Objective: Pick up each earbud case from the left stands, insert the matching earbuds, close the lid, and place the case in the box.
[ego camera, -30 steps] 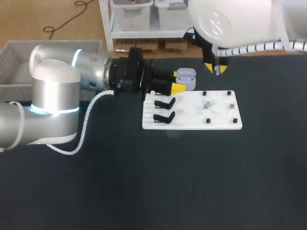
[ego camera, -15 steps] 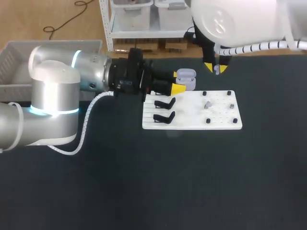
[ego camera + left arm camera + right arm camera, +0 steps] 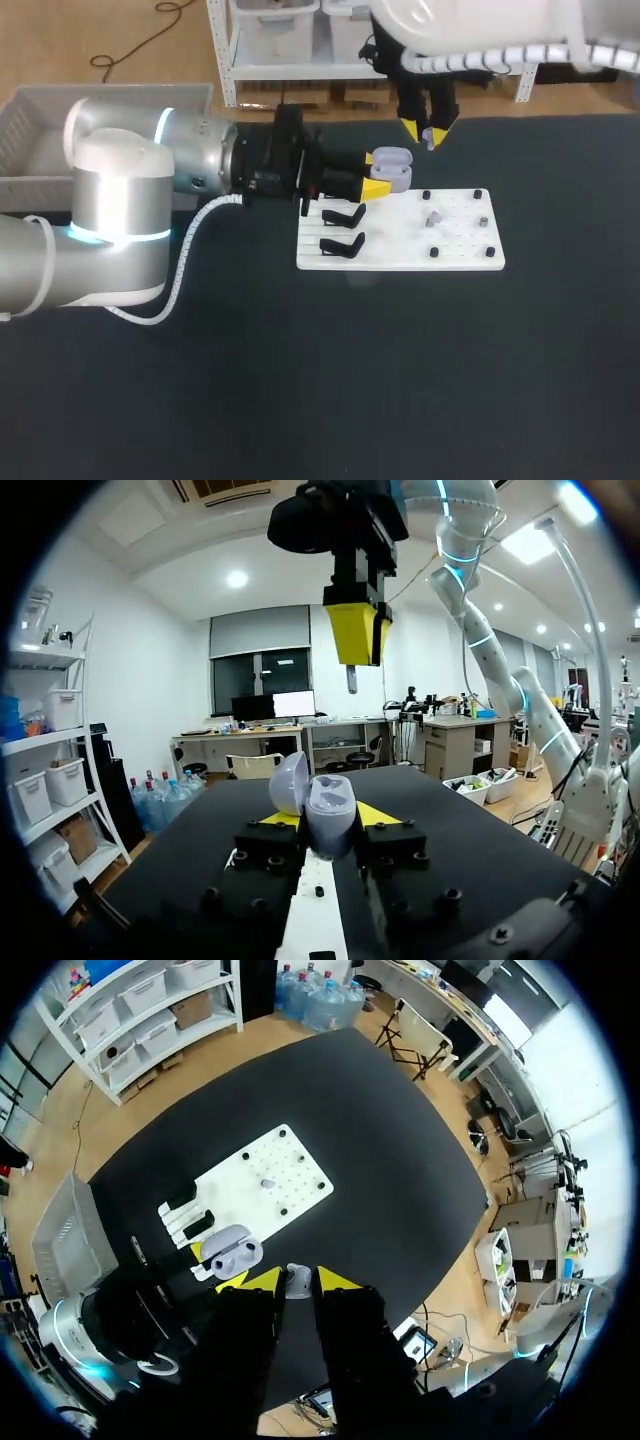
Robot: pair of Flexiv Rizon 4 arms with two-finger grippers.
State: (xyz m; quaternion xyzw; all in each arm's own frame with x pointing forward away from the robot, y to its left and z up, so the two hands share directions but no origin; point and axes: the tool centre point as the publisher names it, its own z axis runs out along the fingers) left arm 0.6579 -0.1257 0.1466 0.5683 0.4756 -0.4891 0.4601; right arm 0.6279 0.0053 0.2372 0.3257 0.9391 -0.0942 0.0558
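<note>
So, the left pincer [image 3: 377, 172] is clamped on the lavender earbud case [image 3: 391, 164], holding it near the far-left corner of the white board [image 3: 440, 255] on the dark counter [image 3: 300, 380]. The head view clearly shows the lid. The left wrist view makes it plain that the case is flipped open, lid tilted back, sitting right between the two yellow tips. The right pincer [image 3: 426, 132] hangs above the case, closed on a small pale earbud [image 3: 430, 140]. From the left wrist view you can see that earbud poking down below the yellow tips, well apart from the open case. The right wrist view looks straight down, with the earbud between its own fingers and the case and board far below. The head and right wrist views clearly show the two black stands [image 3: 343, 214] on the board's left part and the grey box [image 3: 100, 92] at the counter's far left.
</note>
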